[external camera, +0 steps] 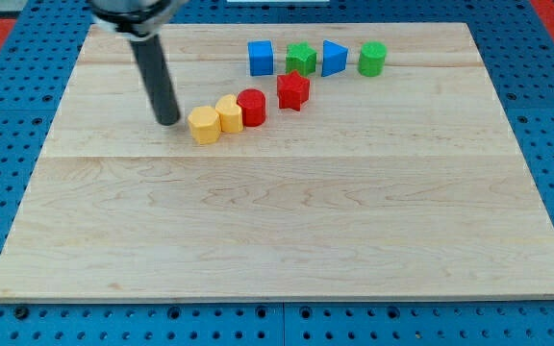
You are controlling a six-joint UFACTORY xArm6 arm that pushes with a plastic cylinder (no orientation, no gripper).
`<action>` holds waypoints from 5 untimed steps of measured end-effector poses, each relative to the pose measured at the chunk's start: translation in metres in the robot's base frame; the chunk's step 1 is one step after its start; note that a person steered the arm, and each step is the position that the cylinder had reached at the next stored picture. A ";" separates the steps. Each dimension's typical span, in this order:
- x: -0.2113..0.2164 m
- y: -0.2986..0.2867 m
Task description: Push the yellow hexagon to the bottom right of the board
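Plainly, nothing on the tabletop [287, 231] serves as a container: the wooden board simply carries eight small blocks, all in its upper half. Along the view's top sit a blue cube [261, 58], a green star-like block [301, 59], a blue triangular block [333, 58] and a green cylinder [372, 59], in a row from left to right with small gaps between them. Just below the green star-like block lies a red star-like block [293, 90]. Running down toward the view's left from there is a tight diagonal chain: a red cylinder [252, 107], then a yellow block [229, 113] whose exact shape is hard to make out, then the yellow hexagon [203, 125] at the chain's lower left end. Neighbours in that chain appear to touch.

The rod's upper part and its mount are cut off by the view's top edge. There is no gripper on this arm, so nothing opens, closes or holds. My tip [168, 122] stands on the board just to the view's left of the yellow hexagon; whether it actually touches the block I cannot tell. The yellow hexagon lies left of centre in the upper half, well apart from the board's bottom right corner.
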State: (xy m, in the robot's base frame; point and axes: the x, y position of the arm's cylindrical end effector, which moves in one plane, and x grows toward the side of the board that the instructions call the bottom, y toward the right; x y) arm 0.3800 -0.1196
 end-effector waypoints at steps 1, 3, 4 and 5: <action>0.003 0.044; 0.042 0.055; 0.042 0.000; 0.050 0.023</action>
State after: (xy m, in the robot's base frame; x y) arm 0.4298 -0.0964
